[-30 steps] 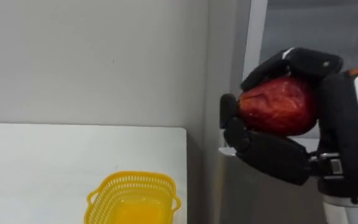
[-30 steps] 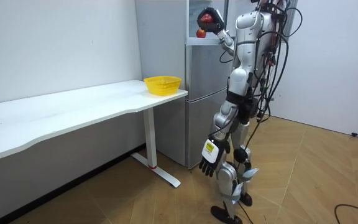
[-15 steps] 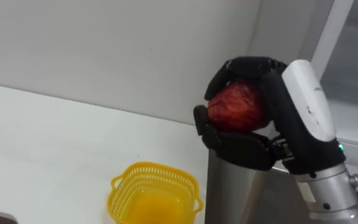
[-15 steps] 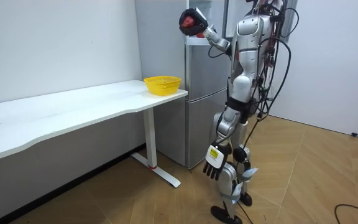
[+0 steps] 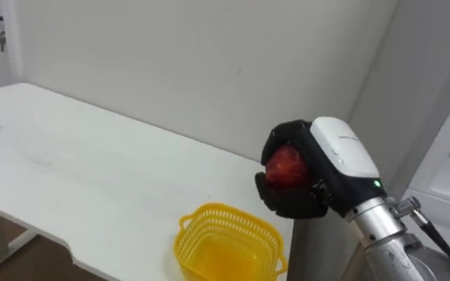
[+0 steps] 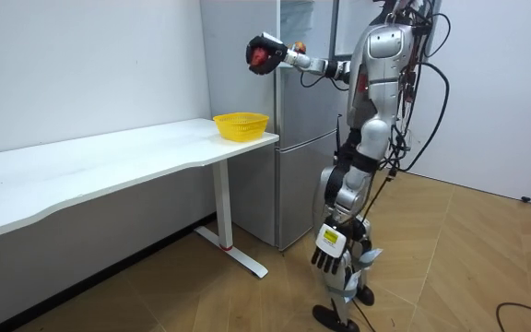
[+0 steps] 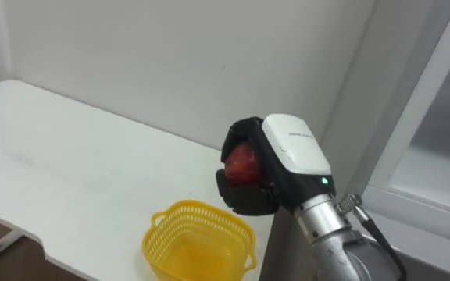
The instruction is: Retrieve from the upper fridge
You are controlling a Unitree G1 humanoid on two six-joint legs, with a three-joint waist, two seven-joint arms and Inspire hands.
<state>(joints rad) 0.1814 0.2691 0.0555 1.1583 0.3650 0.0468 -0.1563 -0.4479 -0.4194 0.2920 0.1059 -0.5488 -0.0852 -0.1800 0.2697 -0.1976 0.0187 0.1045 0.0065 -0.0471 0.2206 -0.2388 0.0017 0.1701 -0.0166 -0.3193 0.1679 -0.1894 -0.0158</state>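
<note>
My right hand (image 5: 312,186) is shut on a red apple (image 5: 285,167), with dark fingers wrapped round it. The hand hovers in the air just above and to the right of a yellow mesh basket (image 5: 227,243). That basket stands empty at the right end of the white table (image 5: 92,168). In the room view the right arm reaches out level from the shoulder, with the apple (image 6: 261,54) held high above the basket (image 6: 241,124). My left hand (image 6: 328,248) hangs by my leg with relaxed fingers.
I stand in front of the grey fridge (image 6: 302,138); its upper compartment (image 6: 308,26) is open, and a small fruit (image 6: 298,45) lies on the shelf. The long white table runs along the wall on my left. Wooden floor lies behind me.
My right hand has swung the apple out of the upper fridge, leftward and lower, to above the basket. My body and head have turned from the fridge toward the table.
</note>
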